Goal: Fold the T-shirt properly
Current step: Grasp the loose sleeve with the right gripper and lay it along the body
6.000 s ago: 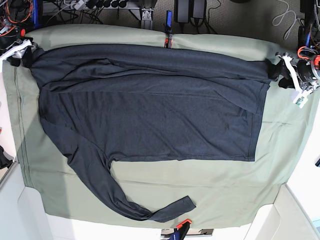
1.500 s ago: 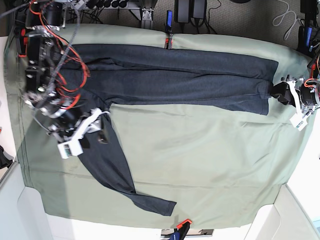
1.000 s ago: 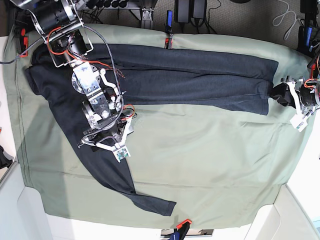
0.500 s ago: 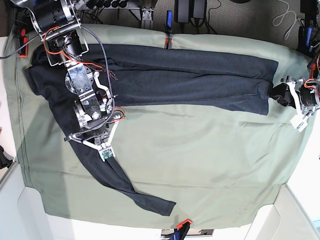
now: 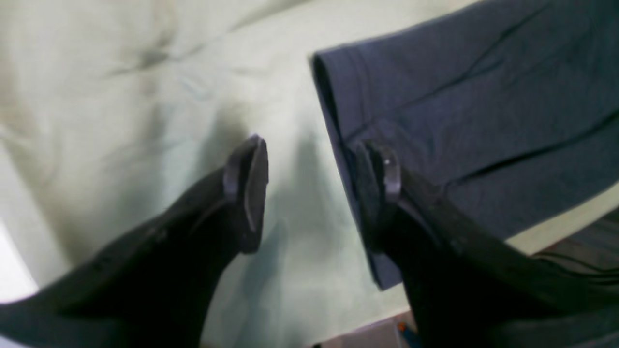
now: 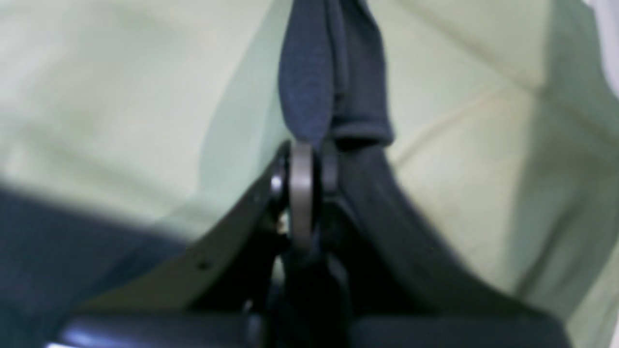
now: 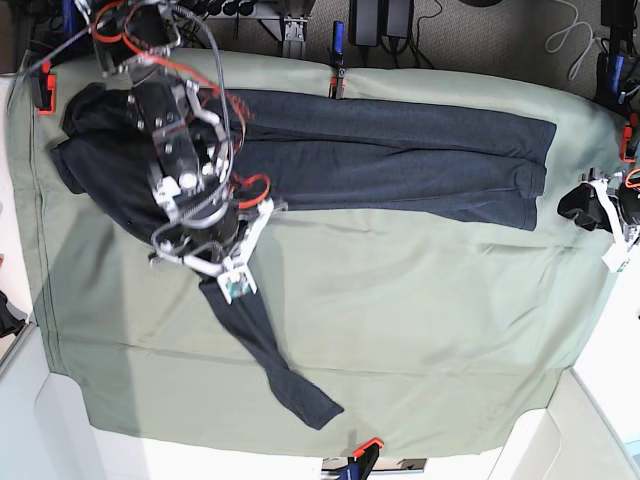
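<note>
Your right tool [image 6: 309, 159] has just clamped the dark navy knit T-shirt's [image 7: 400, 155] sleeve at frame left, ready to fold; left tool [image 5: 314, 183] is partly open, empty.

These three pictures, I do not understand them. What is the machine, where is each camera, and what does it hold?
It is a robot with two arms, and its job is to fold a shirt. The base picture looks down on a table under a green cloth, where the dark T-shirt lies folded into a long band, one sleeve trailing toward the near edge.

The other two pictures come from small cameras on the wrists, looking along each gripper. The right gripper is shut on a bunch of the T-shirt's fabric; in the base picture this arm is on the left, over the sleeve. The left gripper is open and holds nothing. It sits just beside the T-shirt's hem, at the right edge of the base picture.
</note>
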Motion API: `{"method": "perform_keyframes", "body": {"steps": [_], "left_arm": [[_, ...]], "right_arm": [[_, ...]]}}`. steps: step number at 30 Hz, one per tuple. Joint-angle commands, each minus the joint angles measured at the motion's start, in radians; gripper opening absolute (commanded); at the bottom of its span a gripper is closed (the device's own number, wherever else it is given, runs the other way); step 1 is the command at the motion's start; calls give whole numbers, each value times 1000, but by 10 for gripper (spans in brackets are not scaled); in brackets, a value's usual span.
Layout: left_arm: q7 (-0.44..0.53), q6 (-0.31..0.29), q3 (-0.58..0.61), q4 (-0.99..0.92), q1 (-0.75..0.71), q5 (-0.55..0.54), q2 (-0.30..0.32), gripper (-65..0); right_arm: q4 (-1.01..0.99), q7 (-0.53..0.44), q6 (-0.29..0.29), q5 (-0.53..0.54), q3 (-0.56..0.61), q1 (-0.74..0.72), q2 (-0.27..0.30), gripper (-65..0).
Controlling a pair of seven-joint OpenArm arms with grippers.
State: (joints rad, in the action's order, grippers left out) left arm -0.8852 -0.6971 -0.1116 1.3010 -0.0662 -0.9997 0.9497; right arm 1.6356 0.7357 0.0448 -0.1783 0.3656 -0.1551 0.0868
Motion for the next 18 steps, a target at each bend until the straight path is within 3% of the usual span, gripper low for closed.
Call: {"method": "perform_keyframes", "body": {"steps": [1,10,16,18], "left_arm": [[13,-1,-15,9,16,-14,31,-328],[-1,-1,-15,11,16,-69,31,-328],[-2,-1,-15,125,16,-89,16,-328],[-2,-1,-14,192,16,-89,-4,-328]], "right_arm": [[55,-21,12,-5,-2,12,-1,-650],[390,-21,15,-5,-3,303,95,-650],[437,-23,15,3,-4,381,129,-641],[437,-20,10,3,-4,383,128,-391]]}}
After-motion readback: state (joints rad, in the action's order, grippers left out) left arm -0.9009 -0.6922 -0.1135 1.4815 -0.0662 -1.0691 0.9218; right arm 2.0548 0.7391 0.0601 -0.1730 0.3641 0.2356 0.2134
